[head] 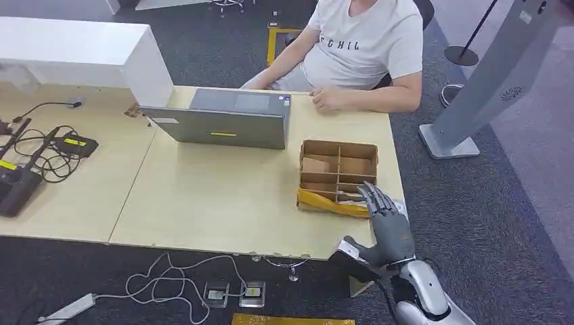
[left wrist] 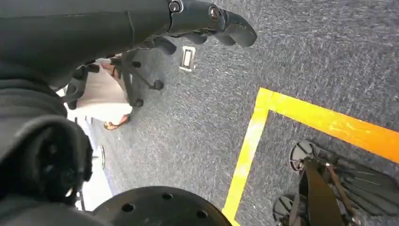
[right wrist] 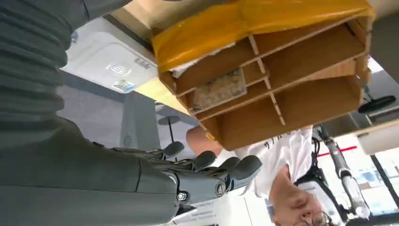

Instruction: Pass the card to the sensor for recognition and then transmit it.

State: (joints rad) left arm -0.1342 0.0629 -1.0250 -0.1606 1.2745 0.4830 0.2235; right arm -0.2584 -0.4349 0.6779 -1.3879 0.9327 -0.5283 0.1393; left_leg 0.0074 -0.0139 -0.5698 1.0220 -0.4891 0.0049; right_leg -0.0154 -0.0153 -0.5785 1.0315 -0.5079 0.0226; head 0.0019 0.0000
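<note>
Nearest the head camera, at 5 o'clock, the right robot hand (head: 387, 227) hovers above the worktop (head: 203, 196) edge, its fingers spread and holding nothing, fingertips reaching over the near rim of the cardboard divider box (head: 338, 177). In the right wrist view a card (right wrist: 219, 89) lies flat in 1 of the box's near compartments, which probably explains the reach. A white sensor pad (right wrist: 108, 66) sits just beside the box, handy for a scan straight after pickup. At 12 o'clock a person (head: 359, 47) sits behind an open laptop (head: 223, 118), presumably to receive the card. By the floor, the left robot hand (left wrist: 207, 21) hangs idle, fingers spread and holding nothing.
</note>
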